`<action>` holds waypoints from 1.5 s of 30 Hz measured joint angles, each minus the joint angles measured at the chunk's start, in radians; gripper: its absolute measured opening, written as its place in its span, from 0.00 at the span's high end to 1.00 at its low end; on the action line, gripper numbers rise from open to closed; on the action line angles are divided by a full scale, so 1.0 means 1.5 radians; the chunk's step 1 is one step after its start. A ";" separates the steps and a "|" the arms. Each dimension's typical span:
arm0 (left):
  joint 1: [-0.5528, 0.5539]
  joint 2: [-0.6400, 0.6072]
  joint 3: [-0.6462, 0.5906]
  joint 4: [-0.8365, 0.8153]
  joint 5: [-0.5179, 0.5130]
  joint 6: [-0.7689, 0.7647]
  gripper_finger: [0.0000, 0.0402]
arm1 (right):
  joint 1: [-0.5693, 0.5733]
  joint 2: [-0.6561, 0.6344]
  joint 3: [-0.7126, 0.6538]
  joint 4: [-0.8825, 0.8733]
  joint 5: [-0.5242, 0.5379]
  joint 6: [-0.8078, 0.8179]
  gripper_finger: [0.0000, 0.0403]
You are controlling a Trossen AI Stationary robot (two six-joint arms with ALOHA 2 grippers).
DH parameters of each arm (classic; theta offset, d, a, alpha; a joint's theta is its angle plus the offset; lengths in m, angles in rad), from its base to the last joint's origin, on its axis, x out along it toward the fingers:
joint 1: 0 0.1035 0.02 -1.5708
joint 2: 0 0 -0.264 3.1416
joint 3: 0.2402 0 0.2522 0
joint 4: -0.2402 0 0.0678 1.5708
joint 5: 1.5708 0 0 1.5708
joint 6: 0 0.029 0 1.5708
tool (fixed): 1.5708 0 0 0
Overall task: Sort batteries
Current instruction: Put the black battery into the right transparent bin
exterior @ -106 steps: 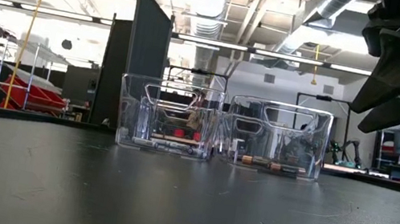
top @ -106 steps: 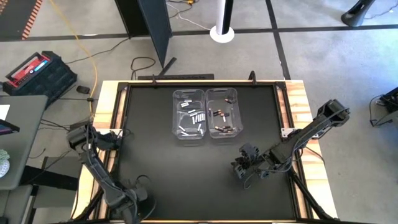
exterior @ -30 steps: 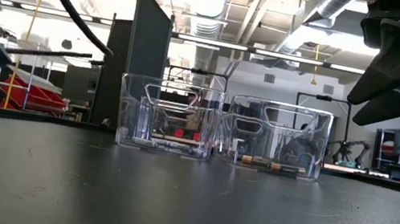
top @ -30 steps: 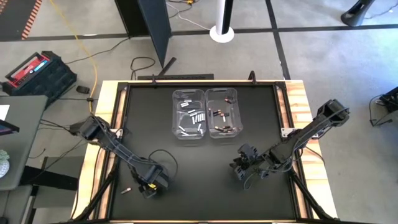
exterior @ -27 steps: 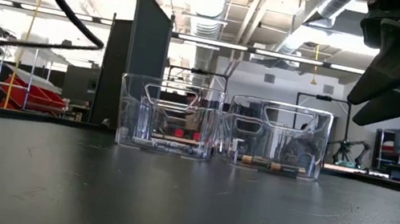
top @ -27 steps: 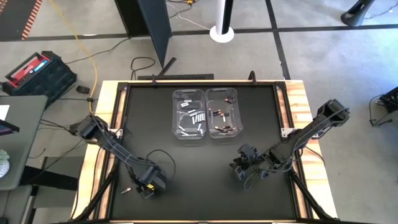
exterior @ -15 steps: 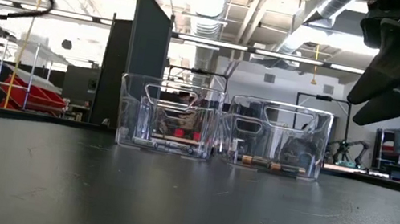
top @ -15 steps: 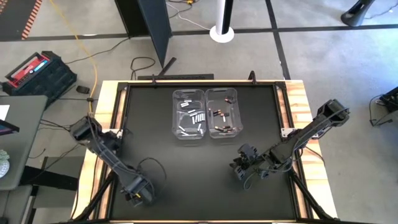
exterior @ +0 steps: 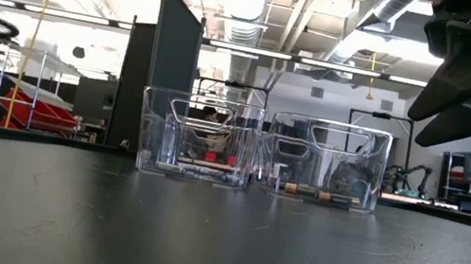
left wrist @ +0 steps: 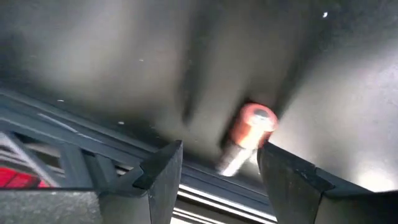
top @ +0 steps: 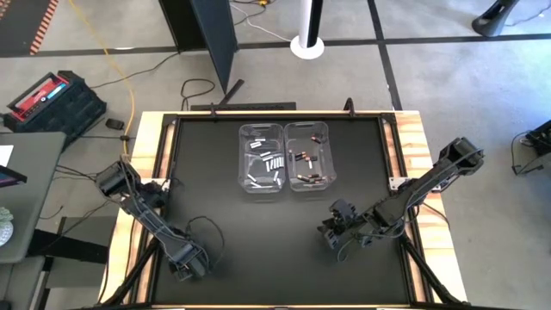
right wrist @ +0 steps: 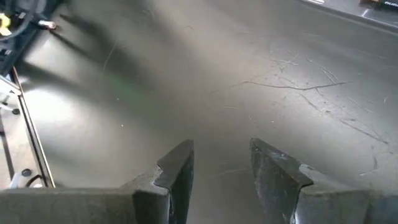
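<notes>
Copper-toned battery lies loose at the near-left edge of the table, just ahead of the left gripper, whose jaws stand open around nothing. Right gripper hangs parted and empty over the near-right mat. Other batteries sit sorted in two clear bins. Step, likely: retrieving the stray. Next move calls for closing squarely on it. Matte black, scuffed surface; workshop with ceiling ducts behind.
</notes>
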 joint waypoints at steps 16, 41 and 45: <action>0.007 -0.002 -0.036 0.097 0.034 0.014 0.67 | 0.000 0.000 0.000 0.005 0.000 -0.003 0.57; 0.061 0.000 -0.036 0.085 0.031 -0.016 0.86 | 0.000 0.000 0.000 0.005 0.000 -0.070 0.57; 0.088 0.001 -0.021 0.083 0.015 -0.008 0.87 | 0.000 0.000 0.000 0.005 0.000 -0.094 0.57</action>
